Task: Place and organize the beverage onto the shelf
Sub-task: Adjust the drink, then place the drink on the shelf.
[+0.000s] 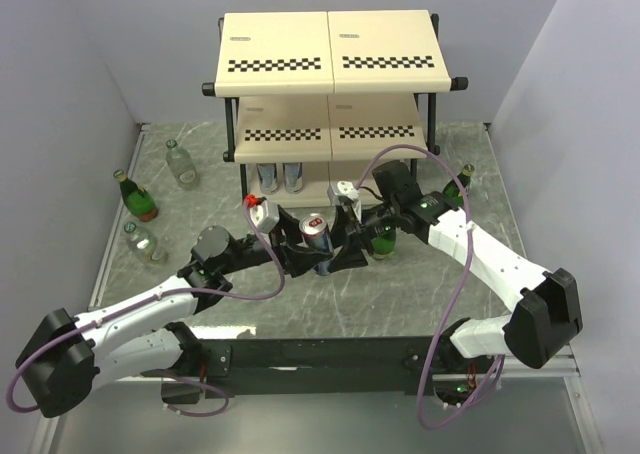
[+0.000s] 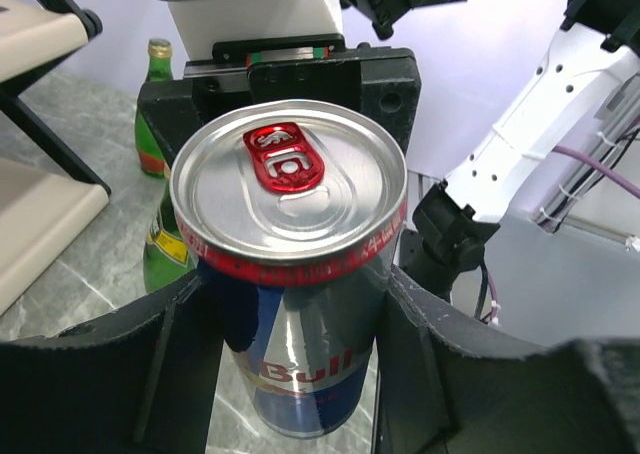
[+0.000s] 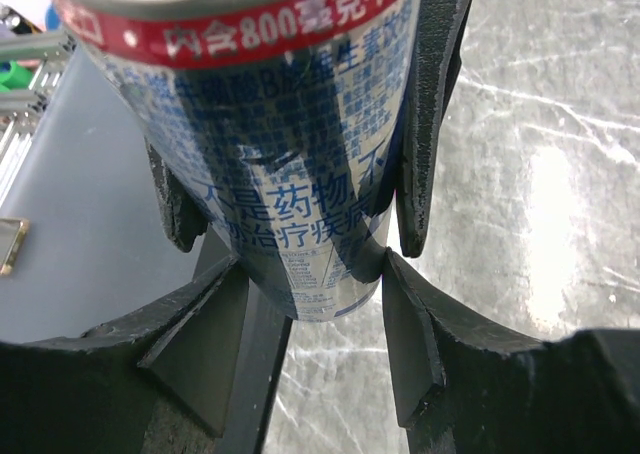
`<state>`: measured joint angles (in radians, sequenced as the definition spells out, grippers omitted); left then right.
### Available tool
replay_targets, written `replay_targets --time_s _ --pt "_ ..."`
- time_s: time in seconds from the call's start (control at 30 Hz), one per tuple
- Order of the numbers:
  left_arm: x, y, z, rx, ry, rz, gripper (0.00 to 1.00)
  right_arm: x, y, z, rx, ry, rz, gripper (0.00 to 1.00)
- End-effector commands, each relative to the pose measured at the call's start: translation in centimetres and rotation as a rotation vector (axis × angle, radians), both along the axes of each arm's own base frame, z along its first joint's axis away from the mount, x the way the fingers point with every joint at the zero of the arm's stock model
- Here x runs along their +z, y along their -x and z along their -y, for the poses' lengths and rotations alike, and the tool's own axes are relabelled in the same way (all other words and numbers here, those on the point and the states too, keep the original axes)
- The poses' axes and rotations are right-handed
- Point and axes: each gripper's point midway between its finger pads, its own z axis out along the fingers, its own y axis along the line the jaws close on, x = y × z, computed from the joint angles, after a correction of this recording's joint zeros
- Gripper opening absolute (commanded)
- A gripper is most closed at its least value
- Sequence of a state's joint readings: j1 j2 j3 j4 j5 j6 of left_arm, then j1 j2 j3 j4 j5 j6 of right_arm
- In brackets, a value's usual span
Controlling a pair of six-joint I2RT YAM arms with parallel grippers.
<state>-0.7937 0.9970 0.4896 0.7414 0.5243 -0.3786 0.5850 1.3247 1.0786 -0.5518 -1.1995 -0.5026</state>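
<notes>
A blue and silver Red Bull can (image 1: 316, 236) with a red tab stands upright between both grippers in front of the shelf (image 1: 330, 54). My left gripper (image 1: 305, 259) comes from the left and is shut on the can (image 2: 290, 184), its fingers (image 2: 420, 354) pressed on both sides of the body. From the right, my right gripper (image 1: 345, 239) meets it. Its fingers (image 3: 410, 324) close on the can's (image 3: 290, 154) lower end. Two more cans (image 1: 280, 176) stand on the shelf's bottom board.
A green bottle (image 1: 383, 241) stands right under the right wrist, another (image 1: 458, 184) at the far right. On the left of the marble top are a clear bottle (image 1: 181, 164), a green one (image 1: 136, 197) and a second clear one (image 1: 143, 242).
</notes>
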Motion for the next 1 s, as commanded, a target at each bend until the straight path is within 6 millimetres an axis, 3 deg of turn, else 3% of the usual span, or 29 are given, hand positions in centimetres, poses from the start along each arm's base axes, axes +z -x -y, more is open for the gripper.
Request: replay_targets --time_s 0.0,0.2,0.33,0.47,0.6,0.77,0.97 --pt "6.9 -1.0 -1.4 0.101 0.222 0.164 0.01 0.9 1.4 -0.7 0.041 -0.039 -0.044 0.29" --pt "6.8 -1.2 -1.5 0.115 0.239 0.162 0.01 0.9 1.2 -0.6 0.033 -0.034 -0.039 0.34" --pt "5.8 -2.2 -1.6 0.168 0.205 0.147 0.01 0.7 0.5 -0.5 -0.003 -0.010 -0.003 0.54" --pt "3.4 -3.9 -2.5 0.276 0.153 0.130 0.01 0.8 -2.4 1.2 -0.118 0.044 0.074 0.71" --pt "1.0 -5.3 -3.6 0.380 0.125 0.107 0.00 1.3 -5.0 3.8 -0.217 0.037 0.074 0.77" --pt "-1.6 -7.3 -4.2 0.482 0.096 0.094 0.00 2.9 -6.3 6.0 -0.288 0.007 0.113 0.81" --pt "-3.7 -11.6 -4.0 0.646 0.086 0.105 0.01 4.6 -7.3 7.9 -0.396 -0.033 0.157 0.82"
